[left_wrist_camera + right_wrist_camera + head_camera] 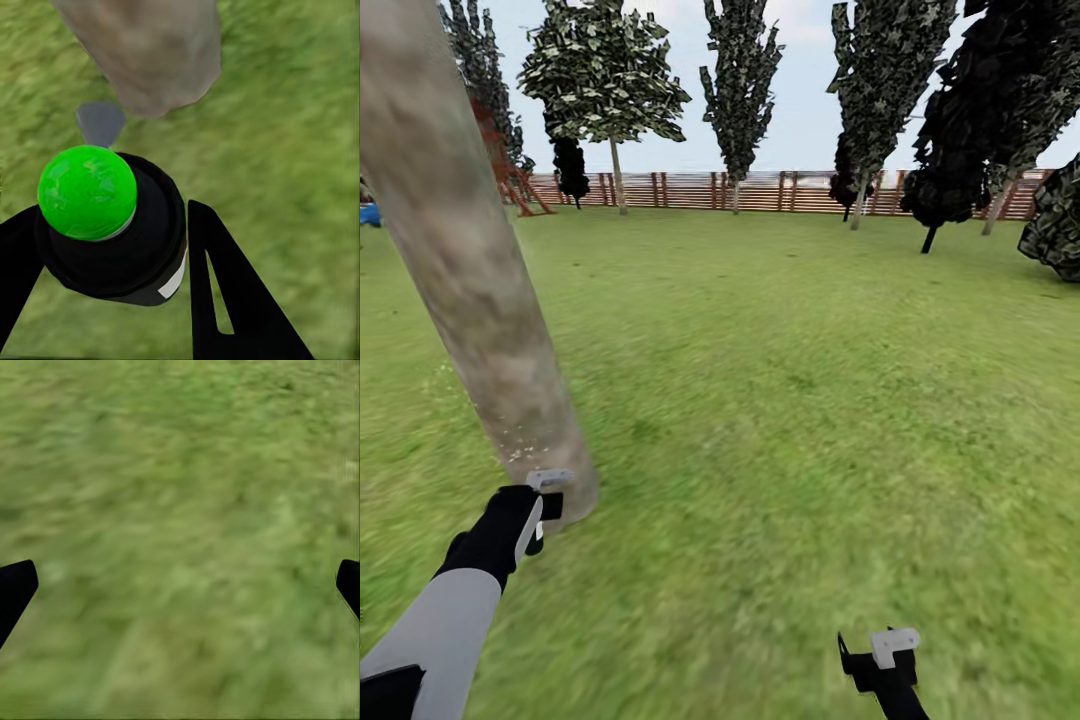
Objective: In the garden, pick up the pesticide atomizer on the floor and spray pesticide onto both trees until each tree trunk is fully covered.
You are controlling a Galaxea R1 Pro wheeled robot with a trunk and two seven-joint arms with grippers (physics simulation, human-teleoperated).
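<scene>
- The left gripper (545, 500) sits at about 7 o'clock in the head view, right against the base of the near trunk (465, 270), which leans up toward 11 o'clock.
- In the left wrist view its fingers (232, 300) pinch the atomizer (112, 225), a black body with a green top, with the trunk base (150, 52) just ahead.
- Pale specks of pesticide (510, 440) dot the lower trunk; higher up the bark looks bare, so coverage seems partial at best.
- The right gripper (875, 655) hangs at 5 o'clock over the grass (810, 380), spread wide with nothing between its tips (16, 589).
- The second tree (605, 80), pale-trunked, stands far off at 11 o'clock by the fence (760, 190); it looks untouched.
- Risk: the nozzle is so close to the trunk that the spray likely lands in one low patch, leaving the upper bark uncovered.
- Risk: the hand nearly touches the trunk; any forward push could knock the atomizer askew in the grip or dislodge it.
- Risk: I cannot tell where the nozzle faces from here; if it points off the trunk, spray goes onto grass.
- Risk: driving to the far tree with a loose hold could drop the atomizer.
</scene>
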